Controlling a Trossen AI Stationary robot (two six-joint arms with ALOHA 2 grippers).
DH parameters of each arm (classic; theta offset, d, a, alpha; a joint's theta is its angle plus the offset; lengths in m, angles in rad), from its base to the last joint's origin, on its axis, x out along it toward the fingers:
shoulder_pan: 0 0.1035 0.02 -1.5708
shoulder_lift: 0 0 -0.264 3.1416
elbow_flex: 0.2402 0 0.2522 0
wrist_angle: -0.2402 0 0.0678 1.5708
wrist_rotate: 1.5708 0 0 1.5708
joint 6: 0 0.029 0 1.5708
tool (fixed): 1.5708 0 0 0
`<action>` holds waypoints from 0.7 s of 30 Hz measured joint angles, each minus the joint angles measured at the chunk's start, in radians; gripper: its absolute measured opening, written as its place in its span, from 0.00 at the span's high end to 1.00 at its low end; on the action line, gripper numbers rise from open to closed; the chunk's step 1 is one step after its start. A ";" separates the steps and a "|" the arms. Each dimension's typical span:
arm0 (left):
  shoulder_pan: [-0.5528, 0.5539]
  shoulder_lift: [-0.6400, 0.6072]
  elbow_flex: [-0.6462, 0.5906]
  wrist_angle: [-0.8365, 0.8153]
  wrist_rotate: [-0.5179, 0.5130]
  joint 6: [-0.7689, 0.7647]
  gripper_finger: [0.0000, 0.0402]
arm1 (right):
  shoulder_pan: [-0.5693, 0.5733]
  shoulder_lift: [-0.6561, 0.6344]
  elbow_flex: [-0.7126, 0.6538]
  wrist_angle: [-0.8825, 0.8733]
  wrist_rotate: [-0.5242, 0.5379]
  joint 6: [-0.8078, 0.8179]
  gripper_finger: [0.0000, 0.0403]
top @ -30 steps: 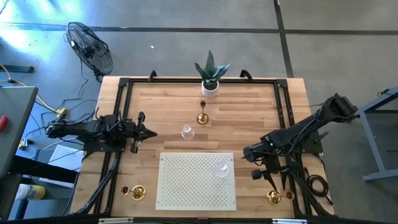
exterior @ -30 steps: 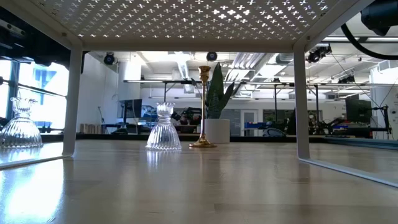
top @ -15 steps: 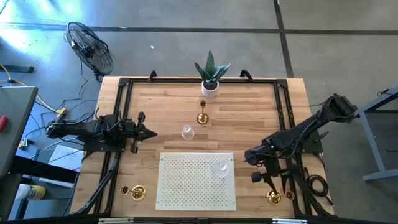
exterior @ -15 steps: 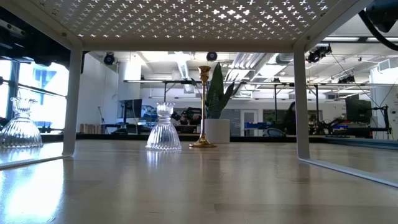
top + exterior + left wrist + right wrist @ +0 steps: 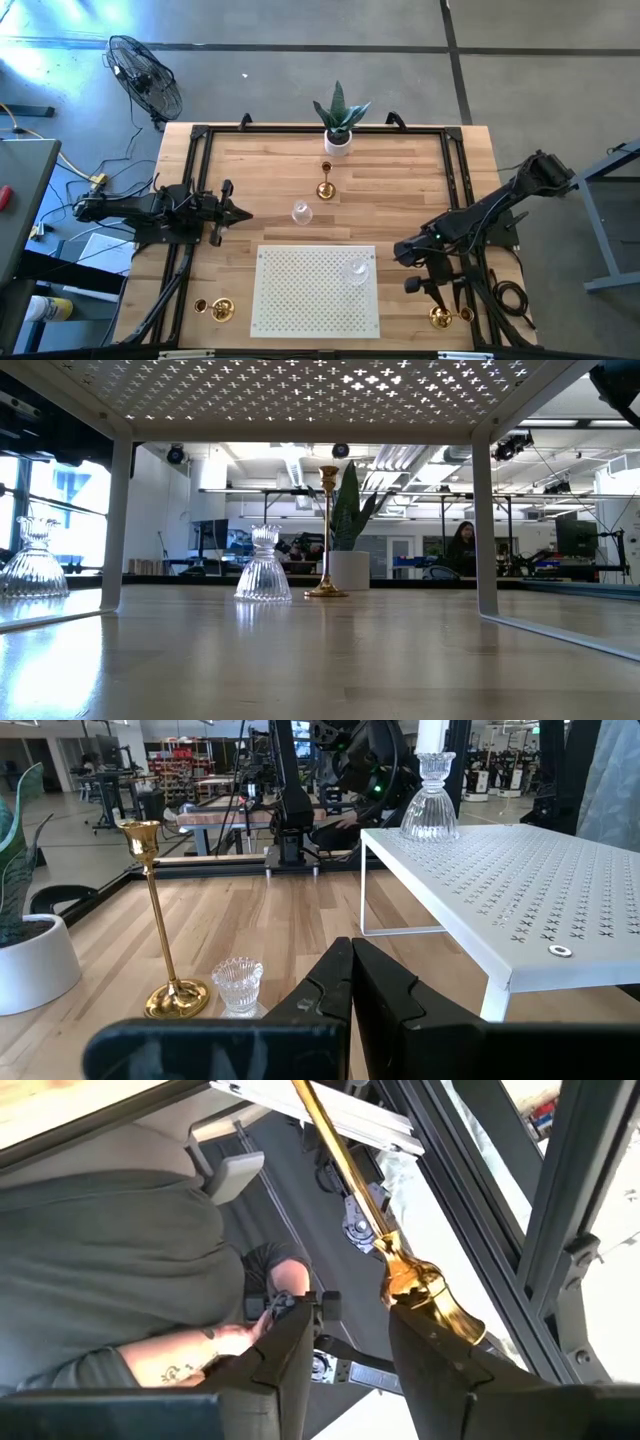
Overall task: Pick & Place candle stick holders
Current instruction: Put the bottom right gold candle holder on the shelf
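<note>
So, in the high view your left gripper (image 5: 240, 213) sits at the table's left side, fingers pressed together, holding nothing. Your right gripper (image 5: 436, 298) hangs over the near right corner, just beside the corner gold holder (image 5: 440, 317). The tall gold holder (image 5: 325, 186) stands upright just in front of the pot (image 5: 338, 144). The small glass holder (image 5: 301, 211) is near it, toward the shelf (image 5: 300, 300). The shelf glass holder (image 5: 357, 270) stands near that shelf's right edge. Another one, the left gold holder (image 5: 218, 309), stands in the near left corner.

In the low view you're looking under the shelf (image 5: 300, 390). A ribbed glass holder (image 5: 263, 565) and the tall gold holder (image 5: 327, 530) stand side by side in front of the pot (image 5: 350, 570). One more glass one, the edge glass holder (image 5: 32, 560), is at far left. A person (image 5: 465, 545) shows in the room behind.

The left wrist view confirms the left gripper (image 5: 350, 982) is closed on nothing. The tall gold holder (image 5: 150, 920) and small glass holder (image 5: 238, 985) are almost touching.

In the right wrist view the right gripper (image 5: 350, 1315) has its fingers apart, with nothing in the gap. The corner gold holder (image 5: 420, 1285) stands upright beside one fingertip (image 5: 425, 1330); you can't tell whether they touch.
</note>
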 joint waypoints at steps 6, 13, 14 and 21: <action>0.000 0.000 0.000 0.000 0.000 0.000 1.00 | -0.001 0.000 0.000 -0.013 -0.007 -0.004 0.69; 0.000 0.000 0.000 0.000 0.000 0.000 1.00 | -0.001 0.000 0.000 -0.014 -0.006 -0.019 0.69; 0.000 0.000 0.000 0.000 0.000 0.000 1.00 | -0.001 0.000 0.000 -0.014 -0.003 -0.031 0.69; 0.000 0.000 0.000 0.000 0.000 0.000 1.00 | -0.024 0.000 0.000 -0.022 0.005 -0.071 0.69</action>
